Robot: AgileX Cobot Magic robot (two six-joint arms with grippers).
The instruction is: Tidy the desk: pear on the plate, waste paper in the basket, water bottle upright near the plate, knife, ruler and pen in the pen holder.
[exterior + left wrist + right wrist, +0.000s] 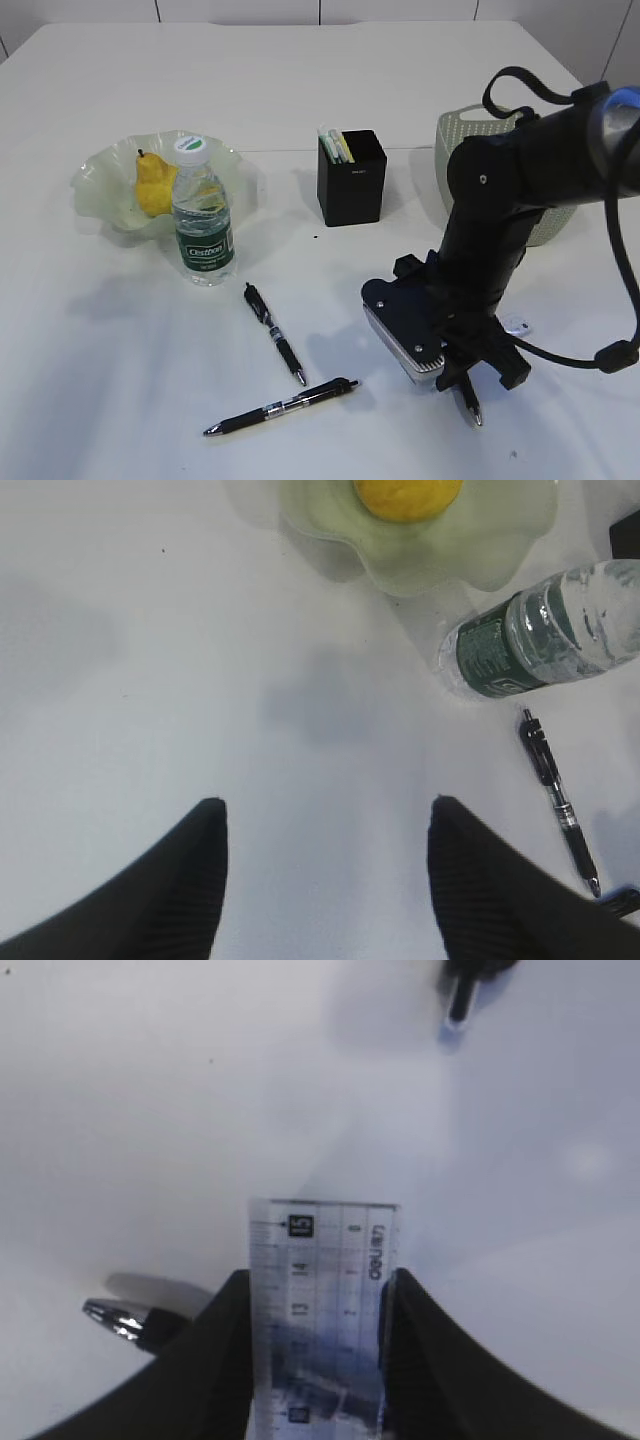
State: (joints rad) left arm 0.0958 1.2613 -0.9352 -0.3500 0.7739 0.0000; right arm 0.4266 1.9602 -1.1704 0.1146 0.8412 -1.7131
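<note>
My right gripper [318, 1285] is shut on a clear plastic ruler [325, 1260], gripped across its width; in the exterior view it [470, 385] is low over the table at the front right. A pen tip [115, 1318] lies just left of the jaws. Two black pens [272, 328] [285, 406] lie on the table in front of the black pen holder [352, 185]. The yellow pear [152, 185] sits on the pale green plate [95, 175]. The water bottle [203, 215] stands upright beside the plate. My left gripper [325, 810] is open and empty above bare table. No waste paper shows.
A pale green basket [460, 125] stands at the back right, partly hidden by my right arm. Pale items stick out of the pen holder. One end of the ruler shows right of my right gripper. The plate [430, 540], bottle [540, 630] and a pen [555, 795] show in the left wrist view.
</note>
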